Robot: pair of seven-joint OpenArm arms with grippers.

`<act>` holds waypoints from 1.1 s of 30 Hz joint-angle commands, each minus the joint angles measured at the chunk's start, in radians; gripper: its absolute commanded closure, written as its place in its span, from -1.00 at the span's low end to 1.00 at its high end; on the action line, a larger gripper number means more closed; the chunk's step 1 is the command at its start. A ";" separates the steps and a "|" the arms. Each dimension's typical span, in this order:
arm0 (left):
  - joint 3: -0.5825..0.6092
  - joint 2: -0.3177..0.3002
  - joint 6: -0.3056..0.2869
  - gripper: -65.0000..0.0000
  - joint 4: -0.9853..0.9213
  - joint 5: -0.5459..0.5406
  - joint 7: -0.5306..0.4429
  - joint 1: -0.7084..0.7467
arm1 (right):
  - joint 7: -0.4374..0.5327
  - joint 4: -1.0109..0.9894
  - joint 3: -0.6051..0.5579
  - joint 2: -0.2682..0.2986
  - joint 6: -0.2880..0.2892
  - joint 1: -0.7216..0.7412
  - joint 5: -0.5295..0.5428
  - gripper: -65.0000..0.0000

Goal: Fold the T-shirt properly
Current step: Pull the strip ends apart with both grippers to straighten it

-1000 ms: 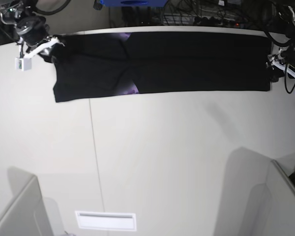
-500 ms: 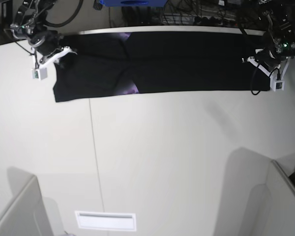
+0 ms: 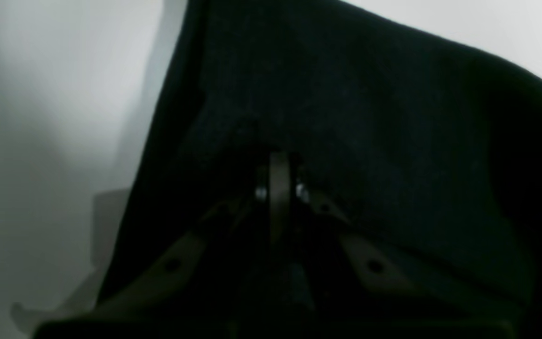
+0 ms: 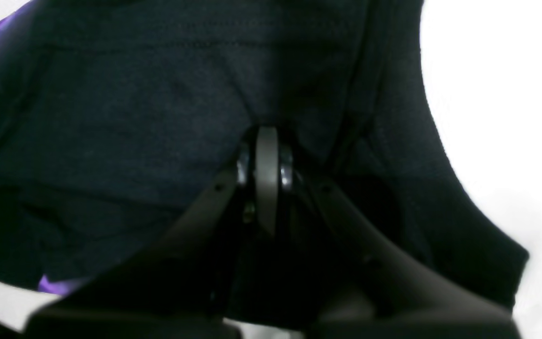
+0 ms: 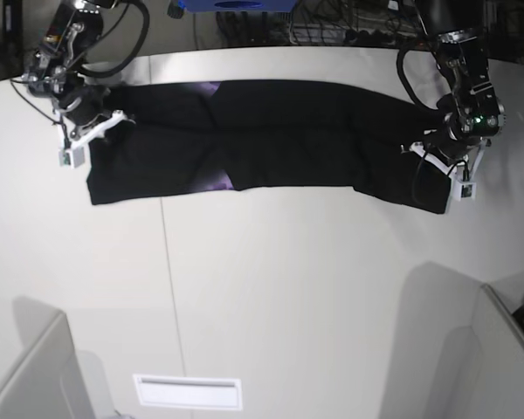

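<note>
A pale table (image 5: 288, 288) is carrying the load. A black T-shirt (image 5: 288, 131), folded into a long band, is lying across its far side, stretching between the right gripper (image 5: 94, 131) and the left gripper (image 5: 432, 161). A thin seam (image 5: 170, 288) is running across the tabletop from below the right gripper toward the near edge. A white rectangular slot (image 5: 188, 392) is sitting near that edge.

Place: a robot lab or workshop.
Table (image 5: 288, 288): big, plain and white, like a work bench.
Wires (image 5: 332, 30): lots of black cables tangled behind the table.
Blue box (image 5: 236, 4): sits at the back edge.
</note>
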 commanded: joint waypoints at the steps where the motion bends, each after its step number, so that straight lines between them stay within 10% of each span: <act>1: 0.009 0.007 -0.007 1.00 0.000 0.016 0.090 0.001 | 0.000 0.002 0.035 0.012 -0.009 0.013 -0.031 1.00; 18: -0.145 0.021 -0.012 1.00 0.312 0.001 0.221 0.011 | -0.010 0.185 0.105 -0.029 -0.001 0.025 -0.031 1.00; 26: -0.418 -0.002 -0.144 1.00 0.344 -0.358 0.253 0.075 | -0.112 0.340 0.102 -0.063 0.054 0.022 -0.031 1.00; 33: -0.459 -0.002 -0.144 -0.68 0.269 -0.412 0.250 0.074 | -0.116 0.342 0.097 -0.095 0.106 0.010 -0.033 1.00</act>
